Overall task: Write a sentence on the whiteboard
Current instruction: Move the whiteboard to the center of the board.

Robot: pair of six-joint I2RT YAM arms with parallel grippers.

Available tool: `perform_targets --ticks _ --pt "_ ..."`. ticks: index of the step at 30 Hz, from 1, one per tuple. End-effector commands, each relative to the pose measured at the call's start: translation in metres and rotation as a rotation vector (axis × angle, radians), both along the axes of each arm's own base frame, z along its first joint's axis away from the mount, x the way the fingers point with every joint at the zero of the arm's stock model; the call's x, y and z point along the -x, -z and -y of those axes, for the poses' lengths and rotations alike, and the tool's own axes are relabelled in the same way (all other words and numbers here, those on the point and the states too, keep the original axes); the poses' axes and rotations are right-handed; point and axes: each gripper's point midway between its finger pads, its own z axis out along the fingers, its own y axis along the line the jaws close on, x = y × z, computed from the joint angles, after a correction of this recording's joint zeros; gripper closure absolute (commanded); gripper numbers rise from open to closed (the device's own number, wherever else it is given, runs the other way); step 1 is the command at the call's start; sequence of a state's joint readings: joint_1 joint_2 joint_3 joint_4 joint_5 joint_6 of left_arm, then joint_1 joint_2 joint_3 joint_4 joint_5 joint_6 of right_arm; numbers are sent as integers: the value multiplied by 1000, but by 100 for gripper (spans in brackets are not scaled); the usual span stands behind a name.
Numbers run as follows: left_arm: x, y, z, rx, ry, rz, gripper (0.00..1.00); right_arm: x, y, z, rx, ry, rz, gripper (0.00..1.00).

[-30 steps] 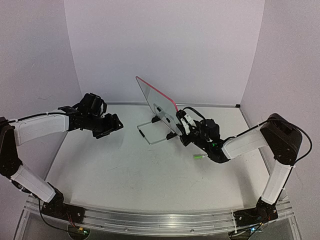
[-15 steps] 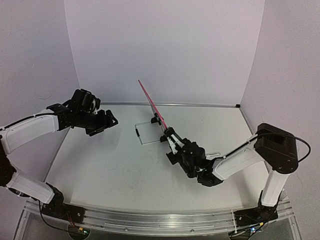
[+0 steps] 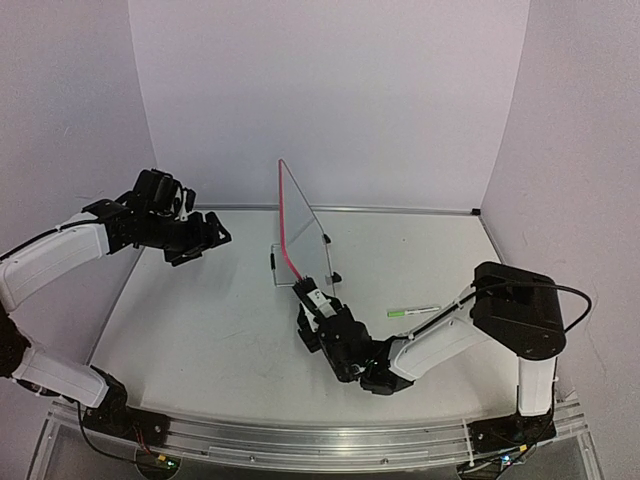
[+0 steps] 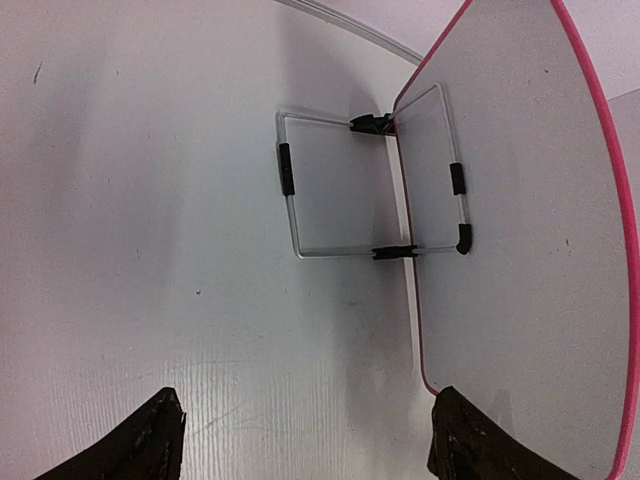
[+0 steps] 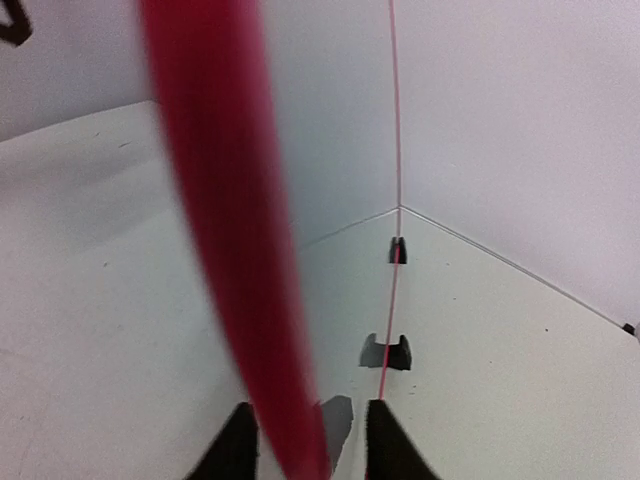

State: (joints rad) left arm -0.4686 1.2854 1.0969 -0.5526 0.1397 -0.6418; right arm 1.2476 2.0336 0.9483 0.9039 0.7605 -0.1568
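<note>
The small rectangular whiteboard point(image 3: 303, 230) with its rounded red-pink frame stands nearly upright around the middle of the white table point(image 3: 200, 330), its red edge turned toward the overhead camera. My left wrist camera shows a glossy white face with the pink frame curving down one side. A thin silver wire stand point(image 4: 287, 168) with black sleeves folds out from the board's foot onto the table.

My right gripper point(image 3: 313, 298) is closed in on the board's lower near corner. Its two dark fingers point(image 5: 238, 445) sit either side of the frame, which fills that camera as a thick red blur. The blur keeps me from judging how firmly both pads touch. Beyond it I see two small black clip feet point(image 5: 388, 352) on a thin red line.

My left gripper point(image 3: 213, 236) hangs above the table's left side, well apart from the board, spread wide with nothing between its fingertips point(image 4: 160, 440).

I cannot make out the sentence on any face that shows. A slim white marker point(image 3: 412, 312) with a green cap lies on the table to the right, too small for detail.
</note>
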Motion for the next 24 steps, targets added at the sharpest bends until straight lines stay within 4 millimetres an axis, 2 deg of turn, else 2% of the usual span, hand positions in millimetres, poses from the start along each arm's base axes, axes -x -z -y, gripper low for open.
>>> perform_targets --ticks 1,8,15,24 --pt "-1 -30 5 39 36 53 15 23 14 -17 -5 -113 -61 44" --pt "-3 -50 20 117 90 84 14 38 2 -6 -43 -154 -76 27" --pt "-9 -73 41 166 192 109 14 47 -18 10 -90 -153 -96 17" --pt "-19 -96 79 208 327 91 9 61 -45 53 -98 -151 -165 9"
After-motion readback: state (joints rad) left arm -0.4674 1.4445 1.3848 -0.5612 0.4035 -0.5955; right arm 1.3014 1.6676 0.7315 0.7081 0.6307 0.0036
